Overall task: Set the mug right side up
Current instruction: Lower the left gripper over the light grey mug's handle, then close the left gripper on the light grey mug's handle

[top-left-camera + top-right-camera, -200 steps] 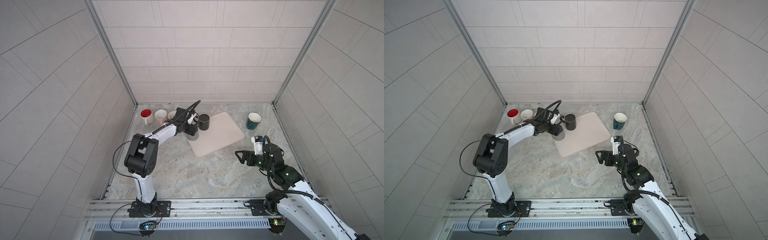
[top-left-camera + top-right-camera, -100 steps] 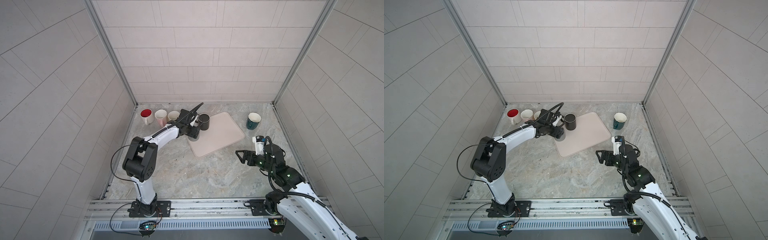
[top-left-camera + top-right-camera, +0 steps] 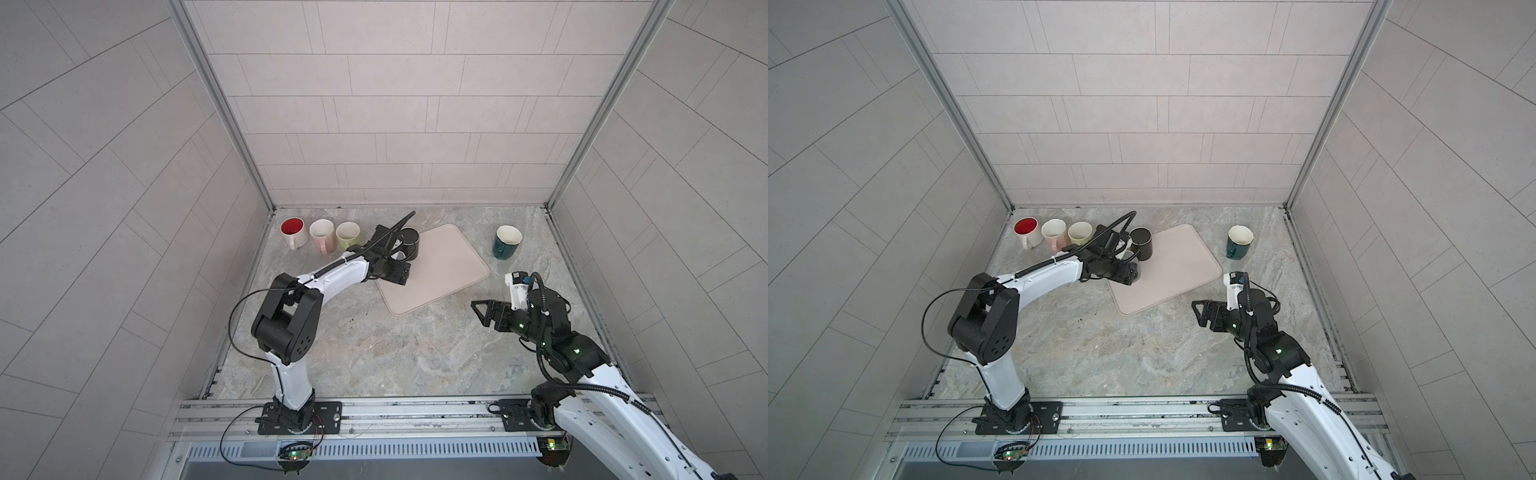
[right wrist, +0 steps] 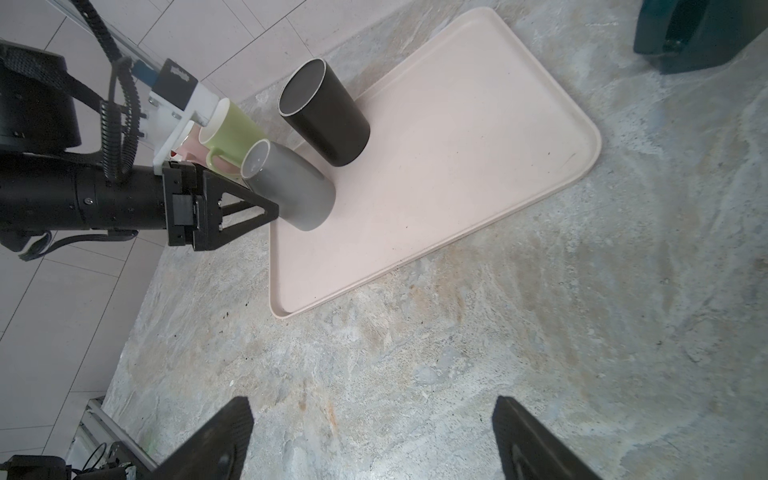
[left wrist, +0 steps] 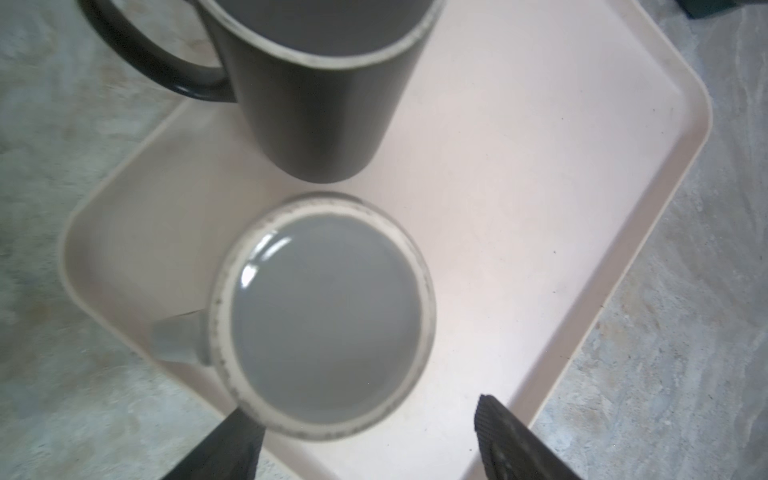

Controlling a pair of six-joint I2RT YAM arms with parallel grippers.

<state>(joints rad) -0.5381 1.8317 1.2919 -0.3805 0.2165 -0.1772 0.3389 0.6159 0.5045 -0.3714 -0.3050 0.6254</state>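
Hanging by upside-down grey mug, L end effector spread; R end effector spread.

No text, brand, number or sign can be read with certainty on any surface in view. One candidate is noted: in the right wrist view, the wrist camera housing on the left arm has a small pale marking on its dark face. The marking is too small and too blurred to make out as letters or figures, and neither top view resolves it.
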